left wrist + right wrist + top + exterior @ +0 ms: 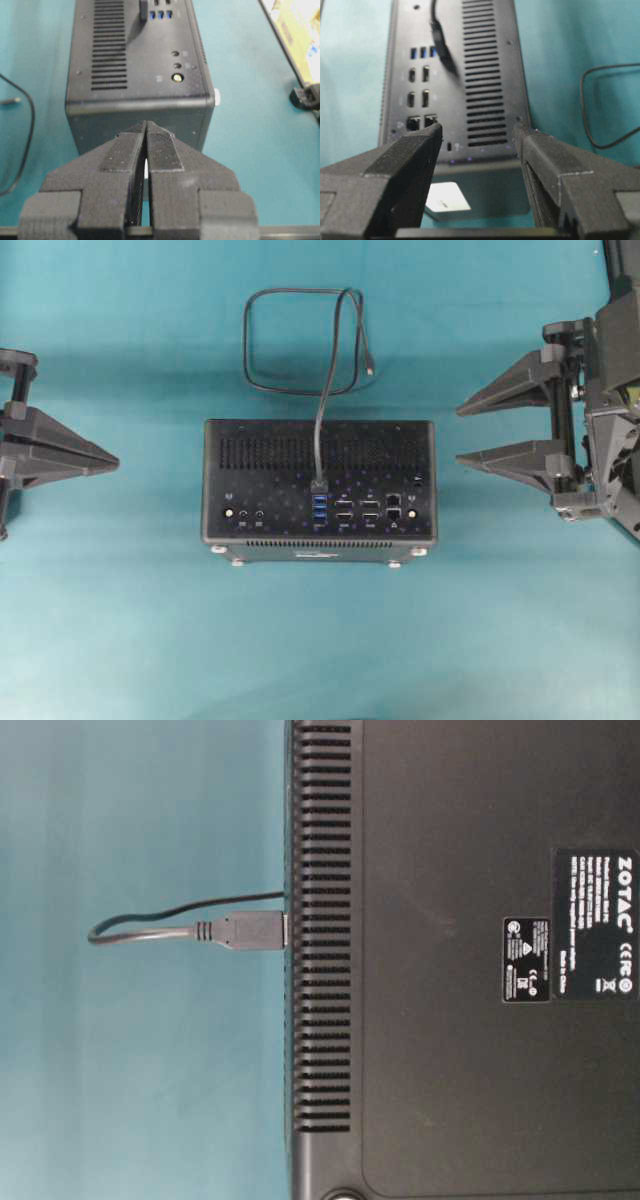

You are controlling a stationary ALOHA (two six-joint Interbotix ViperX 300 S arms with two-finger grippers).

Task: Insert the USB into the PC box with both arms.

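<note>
The thin black USB cable lies looped on the teal surface, its dark plug seated in a blue port of the black vented PC box. Snagging the loop could tug the plug loose. The left hand is clenched empty; the right hand is released, well apart.

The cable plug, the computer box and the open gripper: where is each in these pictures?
Cable plug point(250, 931): table-level view, on the plug's dark body at the box's slotted side.
Computer box point(270, 480): overhead view, on its dotted panel.
Right gripper point(505, 428): overhead view, midway between its spread fingertips.
</note>
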